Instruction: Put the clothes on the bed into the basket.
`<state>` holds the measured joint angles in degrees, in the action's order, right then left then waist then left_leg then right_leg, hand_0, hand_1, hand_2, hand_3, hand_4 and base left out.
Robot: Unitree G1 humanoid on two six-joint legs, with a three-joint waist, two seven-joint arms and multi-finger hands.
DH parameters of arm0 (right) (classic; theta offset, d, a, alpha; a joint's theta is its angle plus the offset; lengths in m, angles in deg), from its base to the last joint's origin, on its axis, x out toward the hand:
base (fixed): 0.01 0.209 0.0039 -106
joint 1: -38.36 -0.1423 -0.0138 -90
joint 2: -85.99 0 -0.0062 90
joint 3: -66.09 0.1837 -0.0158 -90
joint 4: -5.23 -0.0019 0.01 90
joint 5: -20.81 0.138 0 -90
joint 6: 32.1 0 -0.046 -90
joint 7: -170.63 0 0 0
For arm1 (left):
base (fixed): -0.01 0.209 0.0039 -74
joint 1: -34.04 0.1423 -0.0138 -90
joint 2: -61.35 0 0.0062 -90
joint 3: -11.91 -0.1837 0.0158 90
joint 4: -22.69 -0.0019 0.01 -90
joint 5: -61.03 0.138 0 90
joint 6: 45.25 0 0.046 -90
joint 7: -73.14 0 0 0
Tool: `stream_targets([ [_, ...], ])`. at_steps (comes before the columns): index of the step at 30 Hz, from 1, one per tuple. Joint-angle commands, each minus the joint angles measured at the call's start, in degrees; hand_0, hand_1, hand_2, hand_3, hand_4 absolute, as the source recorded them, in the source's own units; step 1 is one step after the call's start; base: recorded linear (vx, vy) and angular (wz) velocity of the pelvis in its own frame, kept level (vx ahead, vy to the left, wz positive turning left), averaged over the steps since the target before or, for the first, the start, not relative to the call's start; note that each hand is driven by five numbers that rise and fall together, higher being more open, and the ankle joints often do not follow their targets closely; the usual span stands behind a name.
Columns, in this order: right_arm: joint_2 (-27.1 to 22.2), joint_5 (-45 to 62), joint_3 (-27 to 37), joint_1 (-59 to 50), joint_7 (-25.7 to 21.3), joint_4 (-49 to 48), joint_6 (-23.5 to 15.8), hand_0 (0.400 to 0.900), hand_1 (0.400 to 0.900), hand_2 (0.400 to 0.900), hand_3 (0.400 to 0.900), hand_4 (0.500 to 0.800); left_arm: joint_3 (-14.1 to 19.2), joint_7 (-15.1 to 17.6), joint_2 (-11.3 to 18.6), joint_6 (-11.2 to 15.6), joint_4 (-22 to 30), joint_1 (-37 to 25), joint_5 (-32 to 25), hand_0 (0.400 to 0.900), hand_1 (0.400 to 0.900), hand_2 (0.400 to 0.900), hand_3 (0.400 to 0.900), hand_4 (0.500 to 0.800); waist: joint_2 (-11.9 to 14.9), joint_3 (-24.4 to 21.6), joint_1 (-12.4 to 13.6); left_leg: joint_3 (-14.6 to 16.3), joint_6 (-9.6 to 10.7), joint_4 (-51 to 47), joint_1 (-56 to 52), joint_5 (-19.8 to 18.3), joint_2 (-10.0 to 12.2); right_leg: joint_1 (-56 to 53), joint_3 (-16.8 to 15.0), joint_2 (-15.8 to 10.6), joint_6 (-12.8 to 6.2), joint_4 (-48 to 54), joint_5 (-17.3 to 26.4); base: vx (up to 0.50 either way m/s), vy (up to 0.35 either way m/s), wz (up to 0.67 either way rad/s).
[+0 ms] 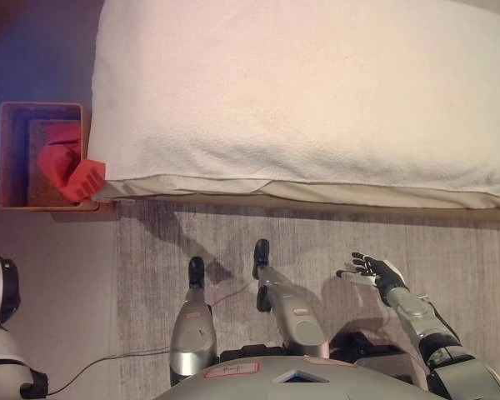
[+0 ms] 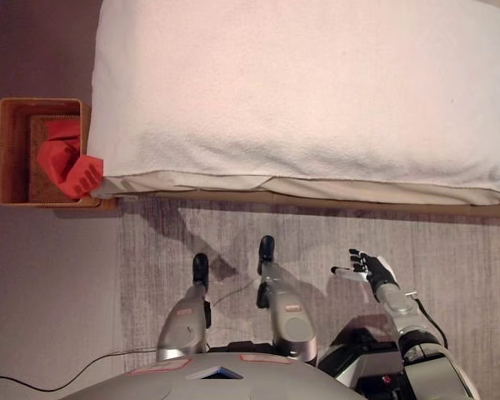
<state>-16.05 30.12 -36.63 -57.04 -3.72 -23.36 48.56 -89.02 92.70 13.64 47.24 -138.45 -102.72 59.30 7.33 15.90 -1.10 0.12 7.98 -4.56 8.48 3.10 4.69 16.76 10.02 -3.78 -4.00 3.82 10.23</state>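
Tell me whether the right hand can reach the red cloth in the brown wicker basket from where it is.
Probably not. The right hand hovers open over the rug, while the red cloth in the brown wicker basket lies far to the left, beyond the bed's corner.

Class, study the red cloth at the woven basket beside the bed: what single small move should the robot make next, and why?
Probably tuck the red cloth fully into the brown woven basket. One end drapes over the basket's rim nearest the white-covered bed, whose top shows no other clothes. The right hand hangs open over the grey rug, holding nothing; the left hand is out of view.
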Motion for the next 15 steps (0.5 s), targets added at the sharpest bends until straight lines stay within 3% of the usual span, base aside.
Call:
stream_targets([
  [1,-4.36,0.61,0.73,2.47,-0.51,0.78,-0.43,0.900,0.900,0.900,0.900,0.800,3.18,2.72,-0.23,3.47,3.07,1.28,-4.00,0.900,0.900,0.900,0.900,0.800,-0.33,-2.81,1.00,3.49,-1.58,-0.44,-0.29,-0.50,-0.33,0.35,-0.07,-5.25,-7.53,-0.02,4.47,0.00,-0.035,0.04],
  [5,-3.85,0.41,1.39,2.46,-0.75,1.14,-0.20,0.900,0.900,0.900,0.900,0.800,7.14,2.19,-3.15,4.60,6.47,5.00,-9.61,0.900,0.900,0.900,0.900,0.800,-0.16,-2.73,1.29,3.46,-1.57,-0.44,-0.72,-0.68,-0.19,0.02,0.08,-5.04,-7.38,-0.04,4.32,0.00,0.000,0.00],
  [12,-4.00,-0.45,3.29,3.71,-0.47,-0.01,0.04,0.900,0.900,0.900,0.900,0.800,12.21,-0.09,-6.94,6.40,16.04,15.88,-11.50,0.900,0.900,0.900,0.900,0.800,-0.31,-2.92,1.87,3.50,-1.54,-0.44,-1.61,-0.94,0.13,-0.70,0.00,-4.77,-7.05,-0.03,3.81,0.00,0.000,0.00],
  [15,-4.02,-0.49,3.49,3.44,-0.23,0.38,-0.01,0.900,0.900,0.900,0.900,0.800,12.88,-0.38,-8.52,6.53,14.96,17.31,-11.68,0.900,0.900,0.900,0.900,0.800,-0.32,-2.91,1.76,3.54,-1.51,-0.44,-1.69,-1.00,0.12,-0.78,0.02,-4.77,-7.03,0.01,3.85,0.00,0.000,0.00],
])
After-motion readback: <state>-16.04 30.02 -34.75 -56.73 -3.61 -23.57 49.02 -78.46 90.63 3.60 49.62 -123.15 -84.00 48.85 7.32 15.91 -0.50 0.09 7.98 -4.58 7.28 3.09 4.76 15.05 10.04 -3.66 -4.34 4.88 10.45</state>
